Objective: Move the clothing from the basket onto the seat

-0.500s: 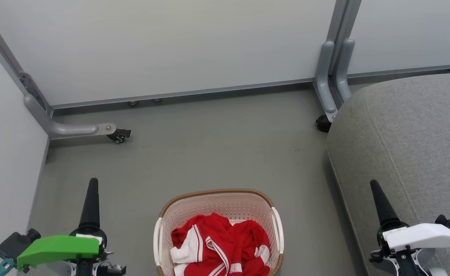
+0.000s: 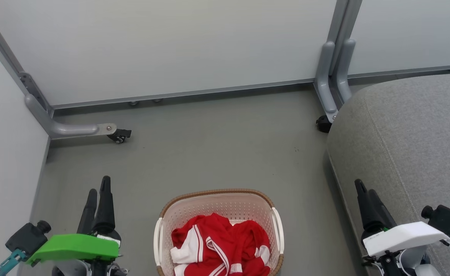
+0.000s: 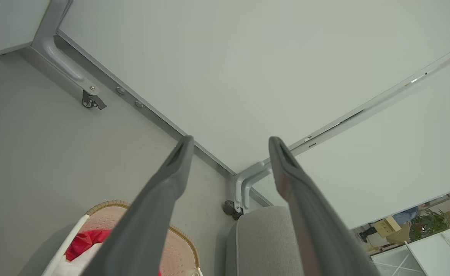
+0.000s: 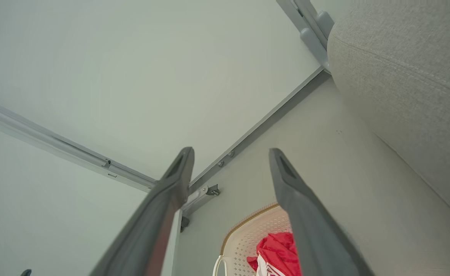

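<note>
At the lower corners of the head view, the left gripper (image 2: 99,184) and right gripper (image 2: 365,188), each with two long dark fingers, have rolled and edged inward over the last half second, and both stand spread and empty. Between them, the soft red white-striped clothing (image 2: 217,245) lies untouched in the cream perforated plastic basket (image 2: 217,190) on the floor, beside the large rounded grey fabric seat (image 2: 413,134). I judge the reach has only begun.

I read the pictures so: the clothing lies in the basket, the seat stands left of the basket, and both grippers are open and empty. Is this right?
Not fully. The head view shows the seat right of the basket, not left. The rest holds: the clothing lies in the basket, and the left gripper and right gripper are open and empty.
</note>
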Available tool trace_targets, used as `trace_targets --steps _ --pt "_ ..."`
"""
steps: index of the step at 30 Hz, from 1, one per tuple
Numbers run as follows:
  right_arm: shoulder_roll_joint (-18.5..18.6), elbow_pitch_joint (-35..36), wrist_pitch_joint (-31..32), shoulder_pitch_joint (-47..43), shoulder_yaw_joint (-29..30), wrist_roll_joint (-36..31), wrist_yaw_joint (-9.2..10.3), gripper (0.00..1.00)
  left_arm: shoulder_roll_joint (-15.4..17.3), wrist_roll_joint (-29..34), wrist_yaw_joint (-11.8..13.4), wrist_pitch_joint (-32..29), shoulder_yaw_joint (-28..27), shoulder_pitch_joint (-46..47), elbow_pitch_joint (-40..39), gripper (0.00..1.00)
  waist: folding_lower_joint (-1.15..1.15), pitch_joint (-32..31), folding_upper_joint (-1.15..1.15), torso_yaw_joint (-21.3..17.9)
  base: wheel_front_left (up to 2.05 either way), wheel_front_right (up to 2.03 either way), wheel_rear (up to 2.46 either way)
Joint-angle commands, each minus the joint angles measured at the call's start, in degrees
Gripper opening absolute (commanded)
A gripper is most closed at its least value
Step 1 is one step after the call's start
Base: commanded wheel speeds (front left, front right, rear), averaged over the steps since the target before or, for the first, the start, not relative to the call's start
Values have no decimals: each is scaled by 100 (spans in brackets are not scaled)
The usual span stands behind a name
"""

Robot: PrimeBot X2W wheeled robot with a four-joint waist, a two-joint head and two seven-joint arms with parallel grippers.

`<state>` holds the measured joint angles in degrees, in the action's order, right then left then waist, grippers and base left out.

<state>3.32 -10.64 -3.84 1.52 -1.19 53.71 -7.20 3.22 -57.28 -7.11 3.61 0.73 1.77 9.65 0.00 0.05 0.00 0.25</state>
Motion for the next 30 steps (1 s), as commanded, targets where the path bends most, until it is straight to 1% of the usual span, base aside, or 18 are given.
trace_targets --steps 1,12,19,30 --pt "27 124 -62 -17 -28 -261 -16 100 23 271 4 56 37 31 -114 100 0 -2 0 0 0 0 0" --pt "16 243 -249 -86 -108 -1268 -20 100 14 1345 146 246 239 -21 -188 100 0 -7 0 4 0 0 0" --pt "10 315 -357 -139 -108 -1827 -22 100 8 1869 199 361 308 -50 -201 100 0 -18 0 7 0 0 0" --pt "1 427 -510 -205 -110 -2601 -25 100 0 2587 206 519 400 -101 -276 100 0 -38 0 13 0 0 0"
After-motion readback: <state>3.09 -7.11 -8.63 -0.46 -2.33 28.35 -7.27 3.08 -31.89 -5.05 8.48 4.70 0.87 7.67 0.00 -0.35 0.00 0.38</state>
